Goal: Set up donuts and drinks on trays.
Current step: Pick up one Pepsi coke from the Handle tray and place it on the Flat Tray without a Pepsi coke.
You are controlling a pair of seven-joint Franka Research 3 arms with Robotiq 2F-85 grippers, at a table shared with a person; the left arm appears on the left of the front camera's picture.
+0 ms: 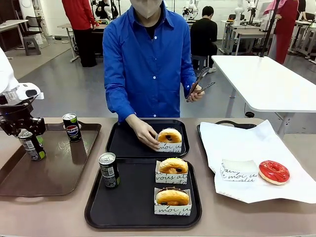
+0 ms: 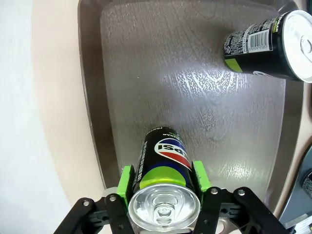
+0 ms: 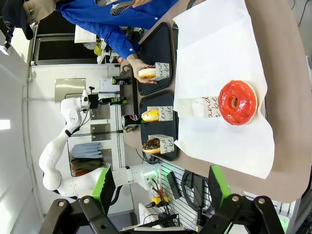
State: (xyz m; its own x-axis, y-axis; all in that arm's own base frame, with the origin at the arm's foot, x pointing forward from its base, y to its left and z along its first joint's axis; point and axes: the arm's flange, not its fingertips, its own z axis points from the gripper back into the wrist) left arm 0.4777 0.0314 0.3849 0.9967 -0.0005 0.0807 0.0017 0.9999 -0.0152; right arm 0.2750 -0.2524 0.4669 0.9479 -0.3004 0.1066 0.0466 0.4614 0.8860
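Left wrist view: the left gripper [image 2: 164, 180] is clamped on a drink can [image 2: 163, 161], a green pad pressed to either side of it just under the silver top, over the brown tray [image 2: 195, 87]. A second can [image 2: 268, 46] stands on that same tray, ahead of the gripper and off to one side, well apart from the held one. Beyond the gripper's inner side, across the desk [image 1: 49, 212], the near black tray [image 1: 133, 202] holds a third can [image 1: 108, 170] and two sleeved donuts [image 1: 173, 166], one behind the other. The far black tray [image 1: 128, 143] holds one donut [image 1: 170, 136], with the person's hand [image 1: 143, 132] touching its sleeve. The right gripper [image 3: 161, 185] has its fingers spread wide with nothing between them; ahead of it lies a white paper sheet [image 3: 219, 73] bearing a red glazed donut [image 3: 237, 102].
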